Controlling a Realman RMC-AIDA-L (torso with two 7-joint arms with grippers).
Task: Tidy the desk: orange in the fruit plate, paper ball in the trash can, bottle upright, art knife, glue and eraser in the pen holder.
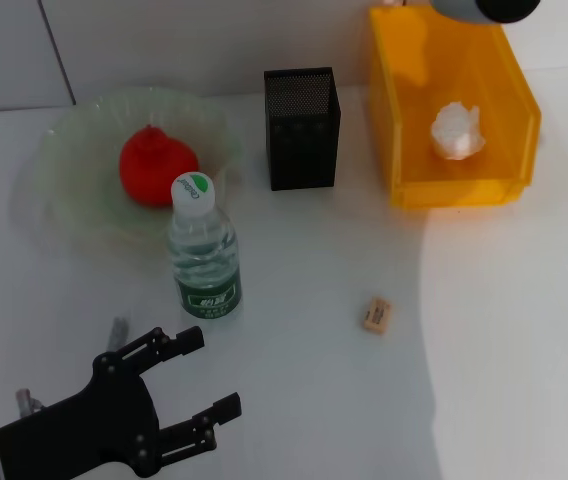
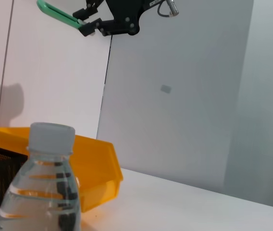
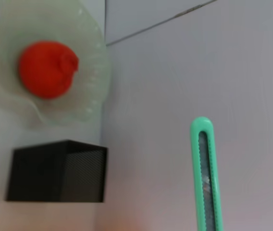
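The orange [image 1: 156, 166] lies in the pale green fruit plate [image 1: 69, 205]. In front of the plate the bottle [image 1: 203, 250] stands upright, with my open left gripper [image 1: 212, 372] just short of it, holding nothing. The black mesh pen holder [image 1: 302, 127] stands mid-table. Inside the yellow trash can [image 1: 404, 150] lies the paper ball [image 1: 457, 130]. The tan eraser [image 1: 376, 314] rests on the table. High up, my right gripper [image 2: 86, 19] is shut on the green art knife [image 2: 55, 13]; the knife [image 3: 204, 178] hangs well above the table. No glue is in view.
The table is white, with a grey wall behind it. Part of the right arm [image 1: 484, 8] shows above the trash can's far rim. Bare tabletop stretches right of the eraser and in front of the bin.
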